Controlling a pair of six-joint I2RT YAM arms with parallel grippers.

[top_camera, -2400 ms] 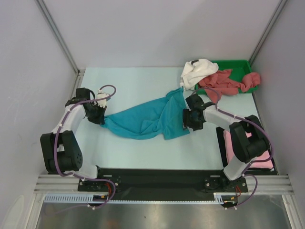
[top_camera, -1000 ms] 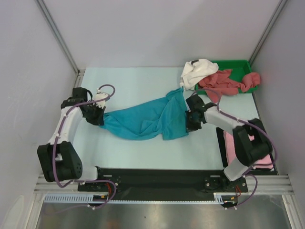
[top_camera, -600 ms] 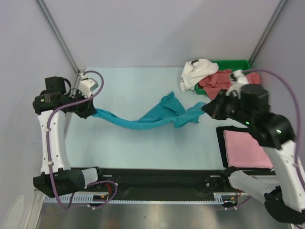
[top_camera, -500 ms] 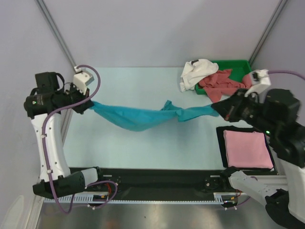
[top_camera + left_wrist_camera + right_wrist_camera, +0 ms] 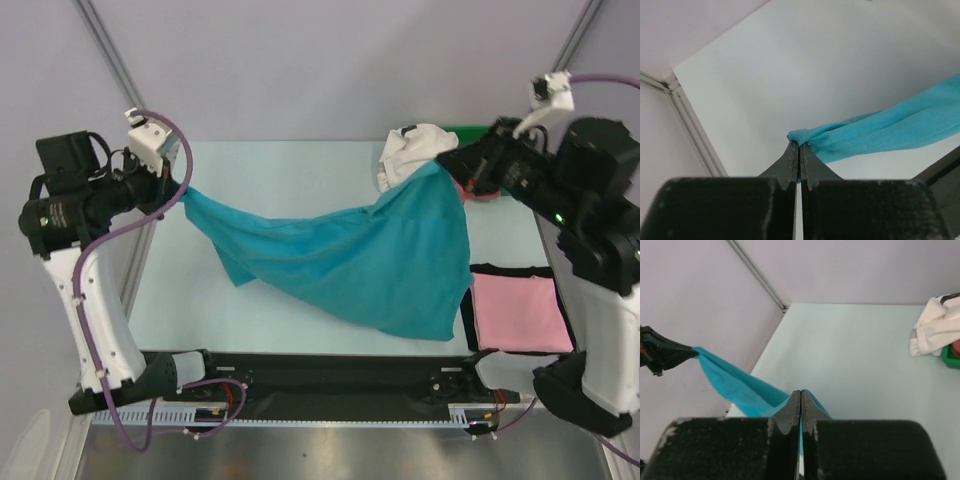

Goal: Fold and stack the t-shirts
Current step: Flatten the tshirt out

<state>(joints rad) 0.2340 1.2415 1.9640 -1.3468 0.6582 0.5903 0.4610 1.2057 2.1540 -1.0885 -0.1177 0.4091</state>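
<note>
The teal-blue t-shirt point(image 5: 370, 260) hangs spread in the air between both raised arms, sagging toward the near edge. My left gripper point(image 5: 180, 187) is shut on its left end, seen pinched at the tips point(image 5: 799, 144). My right gripper point(image 5: 447, 163) is shut on its right end point(image 5: 801, 391). A white t-shirt point(image 5: 412, 150) drapes over the green tray's left rim, next to dusty-red t-shirts point(image 5: 480, 188) mostly hidden behind the right arm. A folded light pink t-shirt point(image 5: 517, 312) lies on a black mat at the near right.
The green tray point(image 5: 470, 130) stands at the back right corner, partly hidden by the right arm. Enclosure walls and metal posts point(image 5: 108, 60) close in left, right and behind. The black mat point(image 5: 500, 270) borders the pink shirt.
Both arms have risen and drawn apart, lifting the teal-blue t-shirt off the table. It went from a crumpled heap to a stretched band to a hanging spread sheet.
</note>
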